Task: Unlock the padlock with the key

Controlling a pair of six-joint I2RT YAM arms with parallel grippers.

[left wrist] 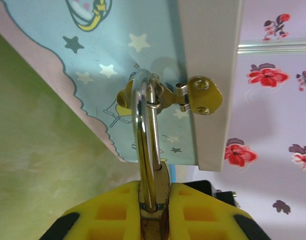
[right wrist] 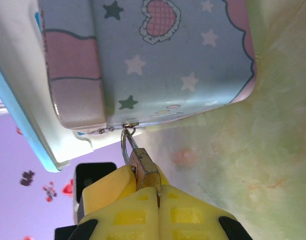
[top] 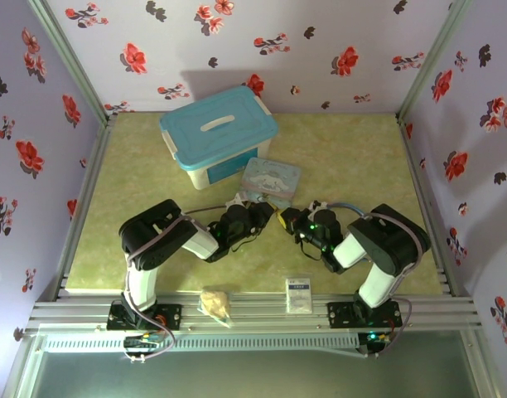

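Walls (top: 336, 33): lilac paper with red and dark flowers, on the left, far and right sides.
Table (top: 137, 166): pale green mottled top, with metal rails along the near edge.
Left arm (top: 158, 236): black and white, bent inward from the near-left base towards mid-table.
Right arm (top: 386, 240): black and white, bent inward from the near-right base, with its wrist close to the left one.
Box (top: 195, 124): white tub with a teal lid and handle, at far centre.
Tin (top: 274, 176) (left wrist: 118, 50) (right wrist: 168, 65): pale blue with a cartoon and star print and a pink scalloped border, flat on the table just near-right of the Box.
Left gripper (top: 262, 211) (left wrist: 154, 192): yellow pads clamped narrow on the Padlock's body.
Right gripper (top: 288, 220) (right wrist: 158, 192): yellow pads pressed together with no gap seen, tips against the brass body. Cannot tell whether anything lies pinched between.
Bag (top: 216, 303): tan and lumpy, at the near edge, left of centre.
Packet (top: 299, 294): white and rectangular, at the near edge, right of the Bag and apart from it.
Padlock (left wrist: 147, 160) (right wrist: 143, 172): tiny, brass, at the Tin's near edge between the two grippers, with a thin silvery shackle threaded through the Hasp.
Hasp (left wrist: 193, 95): small brass plate with two rivets and a loop, at the Tin's edge.
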